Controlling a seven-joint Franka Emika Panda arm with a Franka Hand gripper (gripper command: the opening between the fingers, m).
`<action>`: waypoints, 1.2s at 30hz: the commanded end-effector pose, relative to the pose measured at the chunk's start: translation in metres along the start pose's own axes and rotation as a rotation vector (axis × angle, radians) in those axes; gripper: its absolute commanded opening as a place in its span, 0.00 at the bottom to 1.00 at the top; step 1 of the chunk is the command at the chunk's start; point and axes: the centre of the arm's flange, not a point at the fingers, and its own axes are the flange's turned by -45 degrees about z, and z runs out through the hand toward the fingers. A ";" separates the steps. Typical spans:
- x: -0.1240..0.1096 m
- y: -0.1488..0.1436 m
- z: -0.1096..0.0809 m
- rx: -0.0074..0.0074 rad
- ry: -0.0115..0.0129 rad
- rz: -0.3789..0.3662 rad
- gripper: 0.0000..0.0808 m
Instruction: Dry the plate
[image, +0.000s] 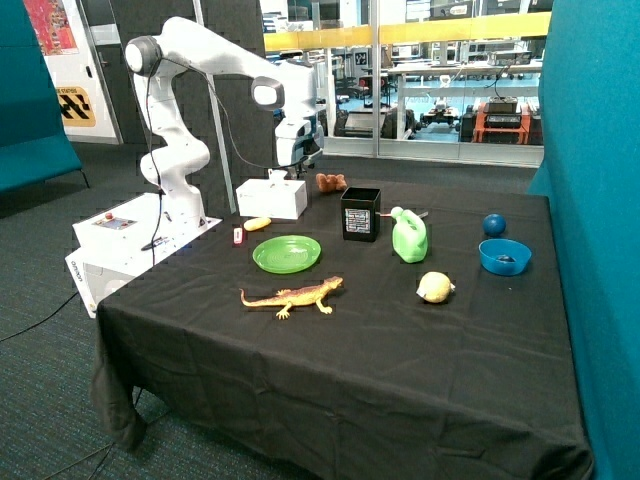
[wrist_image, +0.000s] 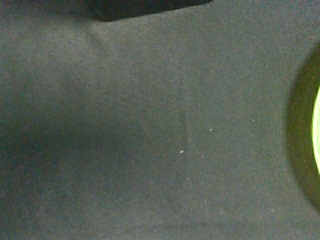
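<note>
Lying flat and empty on the black-clothed desk (image: 350, 350), the round bright-green plastic plate (image: 287, 253) faces rim-up. Raised above the white box (image: 272, 198), the pincer (image: 297, 150) hides its state; I cannot tell.

- black box (image: 360, 214) on the table: a white label with dark print on its front face, the print too small to read.
- white control box (image: 118, 232) beside the robot base: dark lettering runs along its lower side edge, possibly a brand name, not legible.
- sign (image: 77, 105) on the wall behind the arm: yellow and black hazard stripes with a line of text above them, unreadable.
- No word or number can be made out anywhere in the wrist view.
</note>
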 end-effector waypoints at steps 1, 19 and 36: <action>-0.001 -0.005 0.005 -0.0134 0.0146 -0.121 1.00; -0.022 -0.038 0.019 -0.0137 0.0143 -0.165 0.50; -0.071 -0.097 0.035 -0.0138 0.0142 -0.177 0.58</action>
